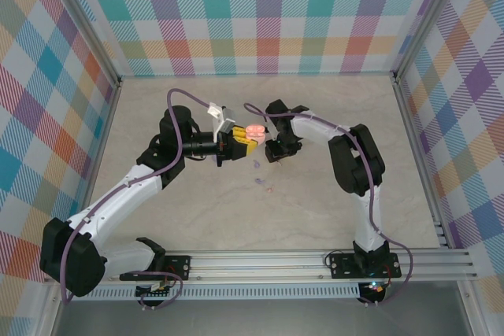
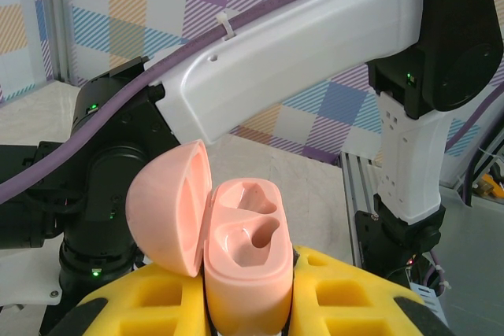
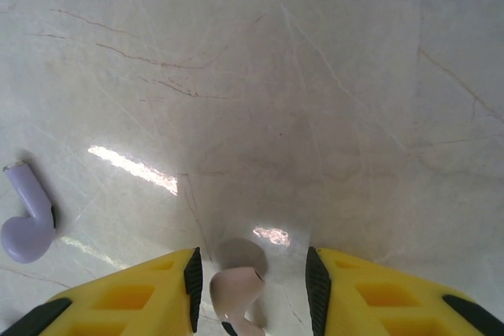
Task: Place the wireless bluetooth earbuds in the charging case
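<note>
Left gripper (image 1: 233,144) pinches the open charging case (image 2: 244,249) so buds can go in; right gripper (image 3: 252,285) jaws spread around a pale pink earbud (image 3: 235,295) near the middle of the table (image 3: 276,76)

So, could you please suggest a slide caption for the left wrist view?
Left end effector grips the open pink charging case, both wells empty, right arm behind.

1. Tabletop (image 1: 315,222): pale beige surface with marble veining, glossy, with light reflections.
2. Enclosure walls (image 1: 260,13): multicolour plaid panels on three sides.
3. Aluminium rail (image 1: 268,261): runs along the near table edge.
</note>
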Action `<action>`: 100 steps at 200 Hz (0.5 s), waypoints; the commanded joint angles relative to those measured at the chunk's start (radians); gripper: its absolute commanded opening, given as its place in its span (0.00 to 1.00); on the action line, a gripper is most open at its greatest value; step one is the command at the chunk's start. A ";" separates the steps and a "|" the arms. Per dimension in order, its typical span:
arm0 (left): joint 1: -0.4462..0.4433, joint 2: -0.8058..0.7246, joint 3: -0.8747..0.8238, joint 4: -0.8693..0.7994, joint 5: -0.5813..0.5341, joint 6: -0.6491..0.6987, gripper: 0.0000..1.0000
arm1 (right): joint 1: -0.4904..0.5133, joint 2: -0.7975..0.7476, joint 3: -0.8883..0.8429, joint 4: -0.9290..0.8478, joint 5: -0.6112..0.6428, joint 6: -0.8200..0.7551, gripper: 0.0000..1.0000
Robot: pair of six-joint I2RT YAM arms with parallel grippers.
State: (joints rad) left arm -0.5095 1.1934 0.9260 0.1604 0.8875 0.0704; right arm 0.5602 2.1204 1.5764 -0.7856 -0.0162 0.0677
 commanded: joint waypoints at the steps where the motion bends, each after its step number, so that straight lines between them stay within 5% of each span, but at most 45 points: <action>1: -0.015 -0.018 -0.010 0.033 -0.001 -0.007 0.16 | 0.014 0.029 0.030 -0.047 0.016 -0.036 0.42; 100: -0.015 -0.020 -0.015 0.035 -0.005 -0.010 0.16 | 0.045 0.050 0.038 -0.063 0.060 -0.071 0.39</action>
State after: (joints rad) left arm -0.5095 1.1934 0.9253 0.1608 0.8871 0.0696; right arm 0.5911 2.1334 1.5948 -0.8112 0.0345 0.0128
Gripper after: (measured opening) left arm 0.217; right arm 0.396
